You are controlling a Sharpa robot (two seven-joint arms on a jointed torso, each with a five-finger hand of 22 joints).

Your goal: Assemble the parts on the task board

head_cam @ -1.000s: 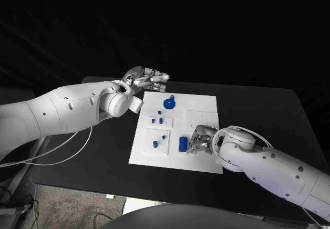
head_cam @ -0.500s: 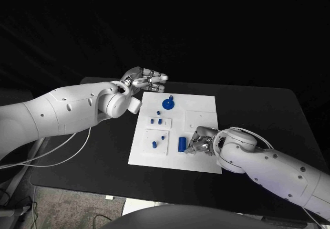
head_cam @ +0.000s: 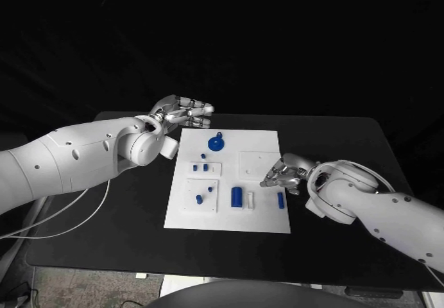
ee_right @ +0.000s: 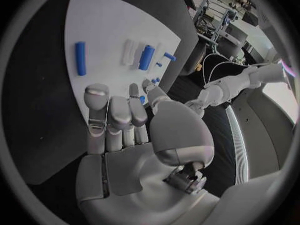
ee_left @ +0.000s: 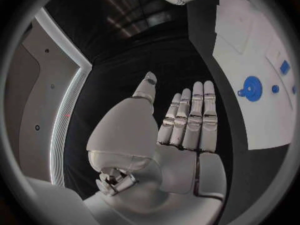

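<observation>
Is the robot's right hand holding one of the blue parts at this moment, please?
No, the right hand holds nothing, its fingers apart above the task board.

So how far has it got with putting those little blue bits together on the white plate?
Hard to say what is finished. On the task board, a blue cylinder and a thin blue bar lie loose, and a round blue piece sits near the far edge. Nothing is in hand: the right hand hovers over the board holding nothing, and the left hand waits open off its far corner. Most of the assembly seems left.
</observation>
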